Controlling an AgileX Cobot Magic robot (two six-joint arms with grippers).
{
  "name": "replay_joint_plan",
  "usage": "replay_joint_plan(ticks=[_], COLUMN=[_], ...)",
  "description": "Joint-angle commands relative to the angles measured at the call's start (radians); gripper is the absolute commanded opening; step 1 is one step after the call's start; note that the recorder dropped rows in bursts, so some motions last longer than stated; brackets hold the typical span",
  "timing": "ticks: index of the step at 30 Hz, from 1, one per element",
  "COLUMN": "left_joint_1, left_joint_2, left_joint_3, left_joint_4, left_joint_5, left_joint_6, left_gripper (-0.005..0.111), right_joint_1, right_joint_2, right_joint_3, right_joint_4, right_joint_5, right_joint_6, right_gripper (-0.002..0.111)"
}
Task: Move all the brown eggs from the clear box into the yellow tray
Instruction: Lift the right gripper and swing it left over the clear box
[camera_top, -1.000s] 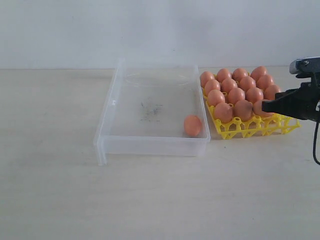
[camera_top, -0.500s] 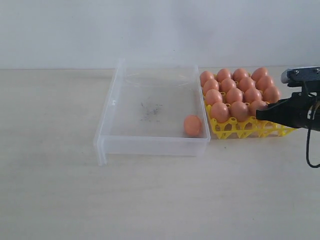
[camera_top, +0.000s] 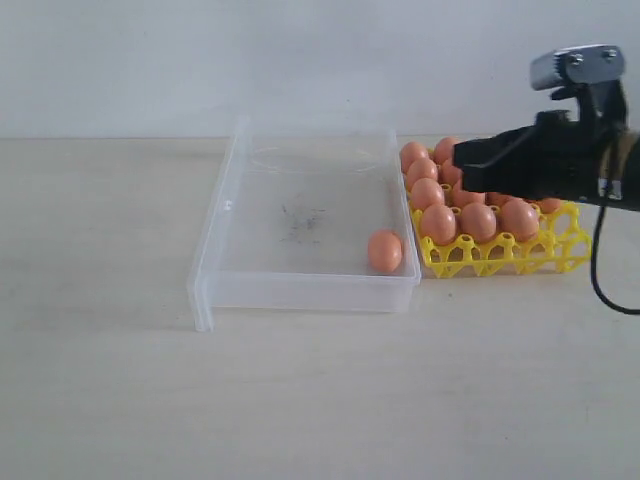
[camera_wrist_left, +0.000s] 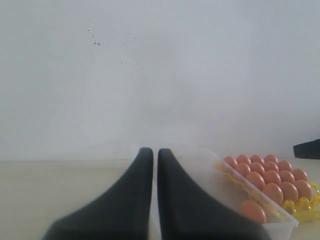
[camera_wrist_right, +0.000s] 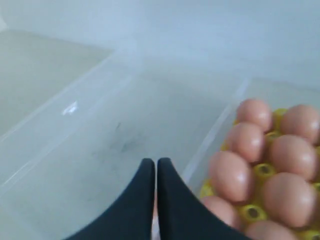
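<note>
My right pincer (camera_top: 462, 156), pressed together, empty, hovers by bright yellow plastic egg tray (camera_top: 563, 243); one orange-brown egg (camera_top: 385, 250) lies in shallow clear plastic box (camera_top: 300, 292).

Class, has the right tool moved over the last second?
Yes. The right tool has risen and reached left over the yellow tray, nearer the clear box, which stayed put.
</note>
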Motion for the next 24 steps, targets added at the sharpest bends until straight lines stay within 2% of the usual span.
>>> replay_joint_plan(ticks=[1, 4, 8, 9, 11, 15, 18, 20, 21, 24], left_joint_1=[0.004, 0.004, 0.004, 0.004, 0.004, 0.004, 0.000, 0.000, 0.000, 0.000], left_joint_2=[-0.003, -0.003, -0.003, -0.003, -0.003, -0.003, -0.003, -0.003, -0.003, -0.003], left_joint_3=[0.004, 0.004, 0.004, 0.004, 0.004, 0.004, 0.004, 0.004, 0.004, 0.004], left_joint_4=[-0.003, -0.003, -0.003, -0.003, -0.003, -0.003, -0.003, -0.003, -0.003, -0.003], left_joint_5=[0.009, 0.009, 0.009, 0.009, 0.009, 0.009, 0.009, 0.009, 0.009, 0.009], left_joint_6=[0.004, 0.004, 0.004, 0.004, 0.004, 0.004, 0.004, 0.004, 0.004, 0.004], left_gripper=[0.004, 0.004, 0.004, 0.004, 0.004, 0.004, 0.004, 0.004, 0.004, 0.004], right_joint_1=[0.084, 0.123, 0.182, 0.193, 0.212, 0.244, 0.268, 0.270, 0.270, 0.270], right_joint_2=[0.059, 0.116, 0.189, 0.205, 0.227, 0.260, 0.283, 0.297, 0.306, 0.314], right_joint_3=[-0.207, -0.294, -0.370, -0.380, -0.386, -0.389, -0.389, -0.389, -0.389, -0.384], right_joint_4=[-0.616, -0.616, -0.616, -0.616, -0.616, -0.616, -0.616, -0.616, -0.616, -0.616], right_joint_5=[0.009, -0.085, 0.046, 0.087, 0.139, 0.203, 0.290, 0.292, 0.292, 0.315], right_joint_6=[0.678, 0.759, 0.924, 0.978, 1.031, 1.030, 1.030, 1.030, 1.030, 1.020], right_gripper=[0.001, 0.013, 0.045, 0.049, 0.048, 0.038, 0.038, 0.041, 0.047, 0.049])
